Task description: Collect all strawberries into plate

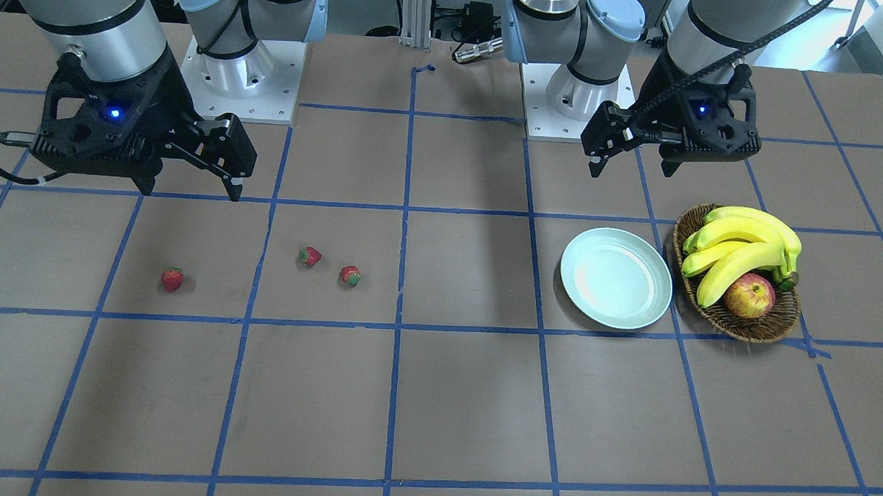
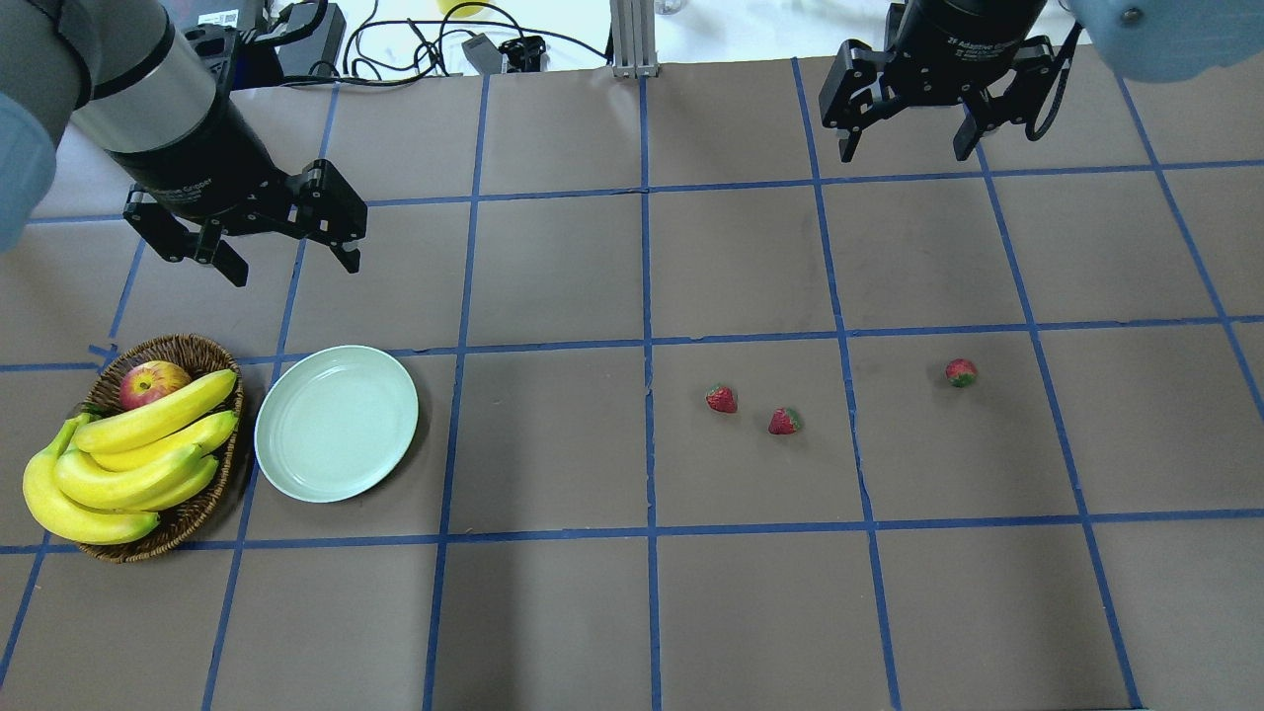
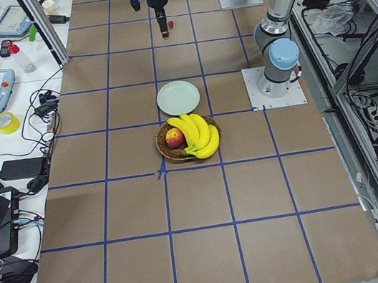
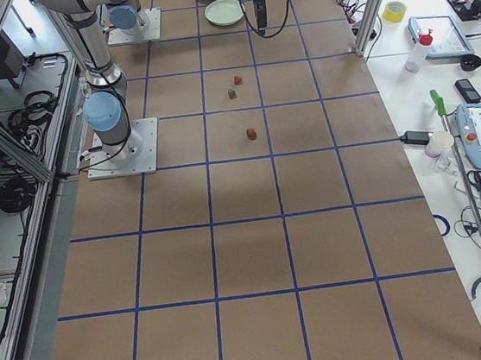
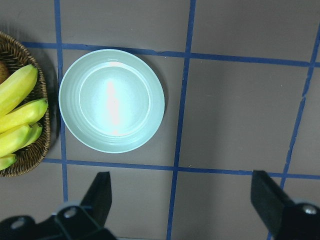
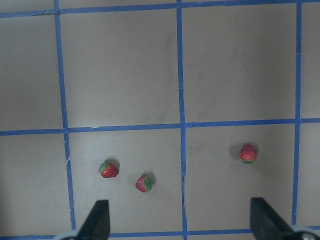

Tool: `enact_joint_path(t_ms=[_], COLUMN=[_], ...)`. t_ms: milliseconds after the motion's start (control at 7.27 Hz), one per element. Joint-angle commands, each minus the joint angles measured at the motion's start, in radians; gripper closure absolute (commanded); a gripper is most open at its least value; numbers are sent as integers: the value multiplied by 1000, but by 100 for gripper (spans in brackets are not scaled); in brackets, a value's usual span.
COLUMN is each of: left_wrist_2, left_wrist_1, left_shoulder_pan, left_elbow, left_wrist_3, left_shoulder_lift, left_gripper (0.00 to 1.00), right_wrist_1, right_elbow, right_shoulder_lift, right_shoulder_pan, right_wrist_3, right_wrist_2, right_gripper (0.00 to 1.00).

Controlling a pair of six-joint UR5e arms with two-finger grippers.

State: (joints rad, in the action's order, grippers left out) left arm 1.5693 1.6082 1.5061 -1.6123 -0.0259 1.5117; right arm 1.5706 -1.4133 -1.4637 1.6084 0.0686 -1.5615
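1. Lying loose on the brown paper-covered table (image 2: 553, 612) with its blue tape grid are three small red strawberries with green leafy tops. All are on the robot's right half, and none is on the plate.
2. The inner strawberry (image 2: 722, 399) and the middle strawberry (image 2: 784, 422) sit near each other in one grid square without touching. The outer strawberry (image 2: 961, 372) lies well apart from them, in the next square toward the robot's right.
3. The round, shallow, pale mint-green plate (image 2: 336, 425) rests flat on the robot's left half, well apart from all three berries, its surface bare.
4. Just beside the plate, on its outer side, stands a brown wicker basket (image 2: 188, 346) holding a bunch of yellow bananas (image 2: 138, 459) and a red-yellow apple (image 2: 150, 383).
5. The black two-finger left gripper (image 2: 294, 271) hovers above the table on the robot-base side of the plate. Its fingers are spread wide and hold nothing.
6. The black two-finger right gripper (image 2: 904, 155) hovers above the table on the robot-base side of the strawberries. Its fingers are also spread wide and empty, and its wrist view looks down on all three berries.
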Motion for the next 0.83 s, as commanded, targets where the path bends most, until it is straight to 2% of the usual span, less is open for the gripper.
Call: enact_joint_path(t_ms=[0, 688], left_wrist_2=[0, -2], left_wrist_1=[1, 2], left_shoulder_pan=[0, 0], left_elbow=[-6, -8], left_wrist_3=[0, 1], left_shoulder_lift=[-10, -18], left_gripper=[0, 0], right_wrist_1=[-3, -11], right_elbow=[-1, -1], right_shoulder_lift=[-3, -4], right_shoulder_pan=[2, 4], right_wrist_3=[-1, -1], right_wrist_2=[-5, -3], right_gripper=[0, 0])
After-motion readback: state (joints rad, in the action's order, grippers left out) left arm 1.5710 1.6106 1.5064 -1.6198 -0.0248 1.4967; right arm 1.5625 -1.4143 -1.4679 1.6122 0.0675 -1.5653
